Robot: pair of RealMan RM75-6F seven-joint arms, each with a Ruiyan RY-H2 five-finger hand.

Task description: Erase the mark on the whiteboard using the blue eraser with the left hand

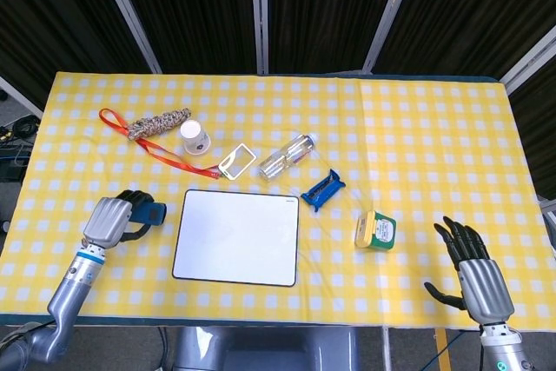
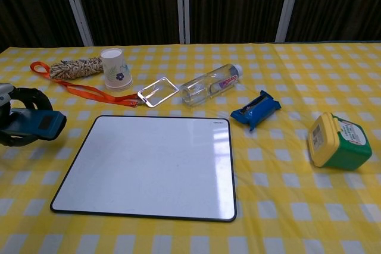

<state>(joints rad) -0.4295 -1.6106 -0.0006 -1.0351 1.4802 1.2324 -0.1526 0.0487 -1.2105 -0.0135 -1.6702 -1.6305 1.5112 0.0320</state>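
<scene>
Yellow checked tabletop [image 1: 417, 128] carries a blank whiteboard [image 1: 237, 237]. Just left of it, apart from it, the left hand [image 1: 109, 223] grasps the eraser [image 2: 34, 124]. Right hand [image 1: 476, 277] hangs unclenched, fingers spread, holding nothing.

Around one whiteboard [image 1: 236, 237] lie one cup [image 1: 195, 137], bottle [image 1: 286, 155], lanyard [image 1: 148, 149], rope bundle [image 1: 162, 123] (braided), two packs.

**Cut off and unreadable**

Chest view: left hand [image 2: 7, 124] mostly cropped by left edge, only dark fingers around blue eraser [image 2: 34, 124] show. Right hand [image 1: 477, 275] absent from chest view; head view crops its wrist. Bottle [image 2: 211, 84] label print too small to read
</scene>
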